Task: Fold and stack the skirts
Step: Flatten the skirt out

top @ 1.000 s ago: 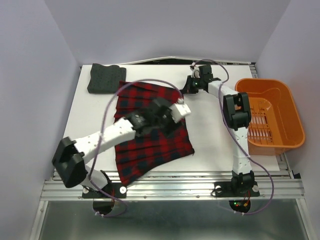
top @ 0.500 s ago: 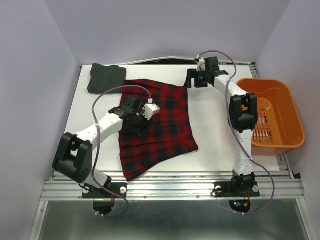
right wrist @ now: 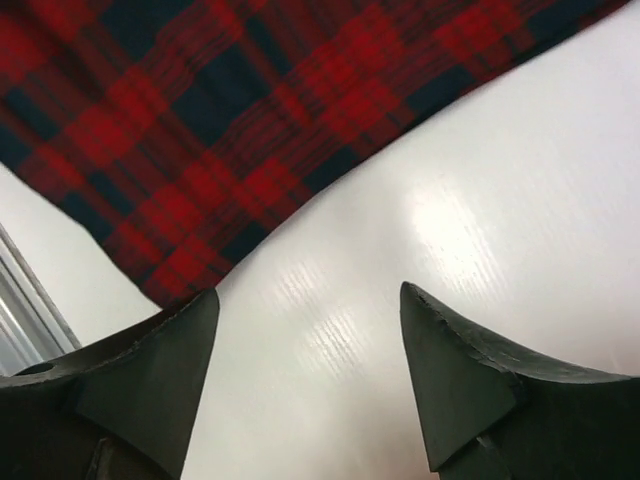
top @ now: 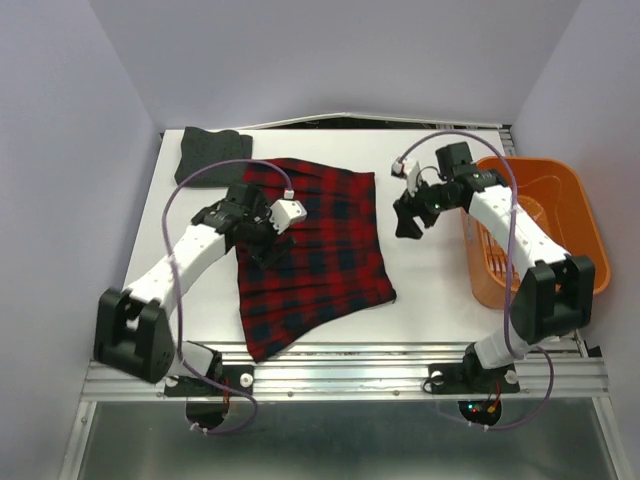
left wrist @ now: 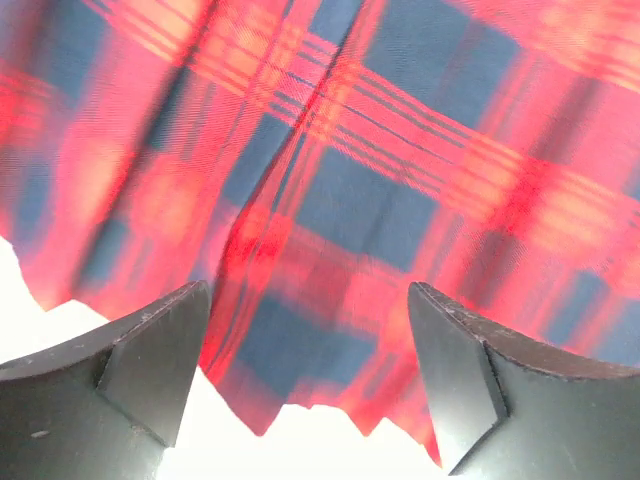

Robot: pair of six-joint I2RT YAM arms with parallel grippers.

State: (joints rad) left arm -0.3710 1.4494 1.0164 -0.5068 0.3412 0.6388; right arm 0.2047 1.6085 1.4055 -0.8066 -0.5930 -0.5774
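Note:
The red-and-black plaid skirt (top: 315, 250) lies spread flat in the middle of the table. My left gripper (top: 258, 240) hovers over its left edge, open; in the left wrist view the gripper (left wrist: 305, 335) has the skirt's jagged edge (left wrist: 330, 230) below and beyond its fingers, nothing held. My right gripper (top: 408, 222) is open over bare table just right of the skirt; in the right wrist view the gripper (right wrist: 310, 315) sees the plaid skirt (right wrist: 190, 120) at upper left. The dark grey skirt (top: 210, 155) sits folded at the back left corner.
An orange plastic basket (top: 575, 215) stands at the right edge, and the right arm's forearm crosses its near-left rim. The white table (top: 430, 290) ends at a metal rail along the front. Grey walls close in the left, back and right.
The right gripper opened at the plaid skirt's far right corner, then swung toward the front beside the basket. The left gripper drew back left across the skirt and opened wider. The skirt lies flatter.

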